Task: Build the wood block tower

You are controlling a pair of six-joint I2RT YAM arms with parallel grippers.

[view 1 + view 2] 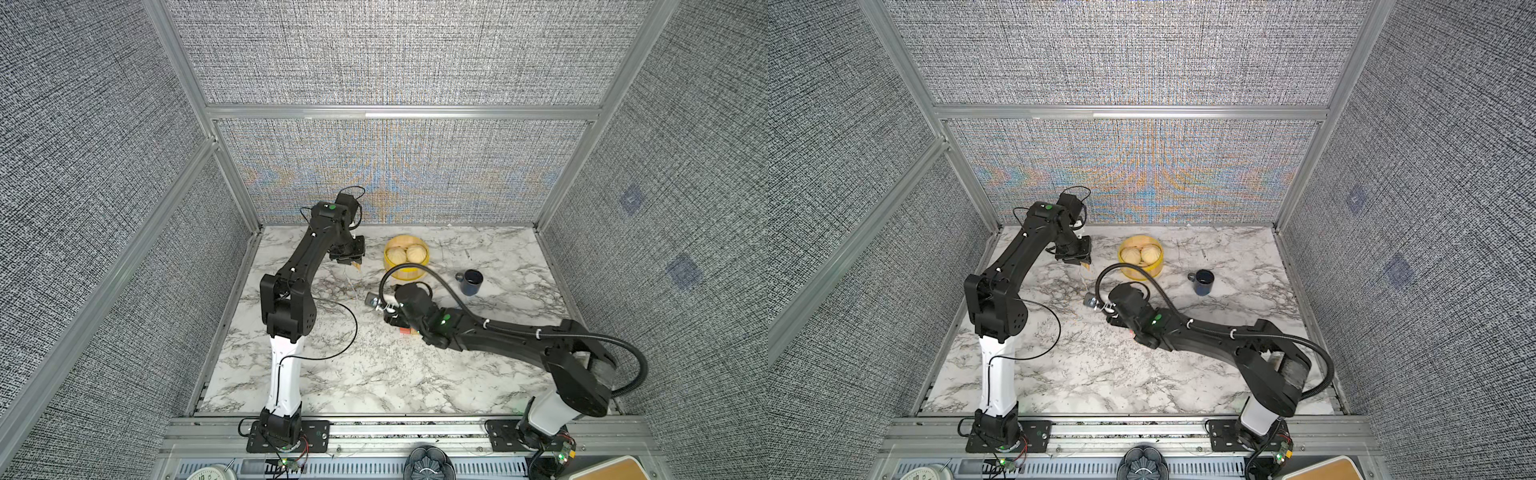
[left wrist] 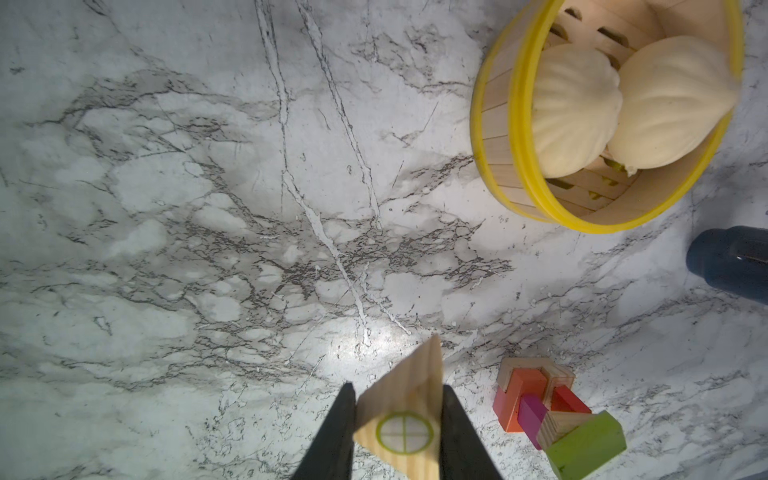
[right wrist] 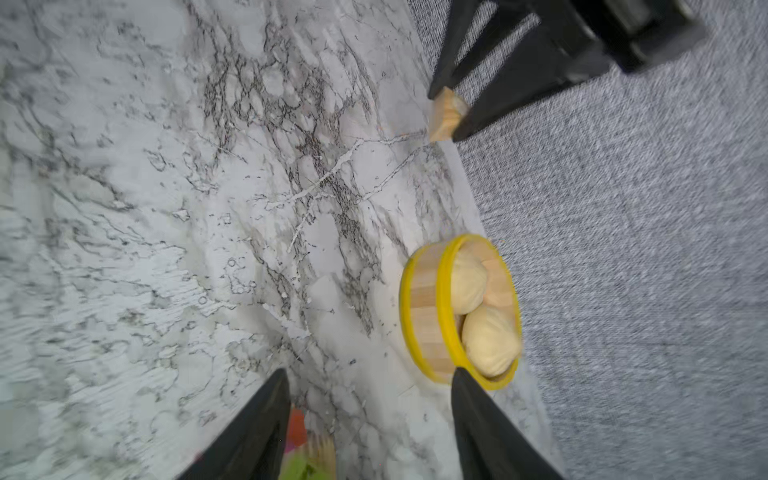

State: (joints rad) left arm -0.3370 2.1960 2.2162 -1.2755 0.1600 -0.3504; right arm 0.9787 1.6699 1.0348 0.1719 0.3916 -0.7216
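1. The tower (image 2: 557, 411) stands near the middle of the marble table (image 1: 374, 374). In both top views the wrist of the right arm covers almost all of it.
2. The right gripper (image 3: 369, 374) is just above the tower. Its jaws stand wide apart and hold nothing, and bare marble shows between the tips. In the right wrist view the lime-green top of the tower lies low between the fingers, close to one of them. The picture is blurred there, so I cannot tell if they touch.
3. The left gripper (image 2: 398, 388) is well apart from the tower, toward the back of the table, near the steamer basket (image 1: 405, 272). Its jaws are closed on a tan block (image 2: 415, 374).
4. The steamer basket is round and yellow, holds two buns, and stands behind the tower.
5. The mug (image 1: 473, 281) is dark blue and stands to the right of the basket.
6. The tower has tan and orange blocks at the base, pink and red in the middle, and a lime-green slab on top.
7. The tan block is triangular, with a green circle and cross on one face.
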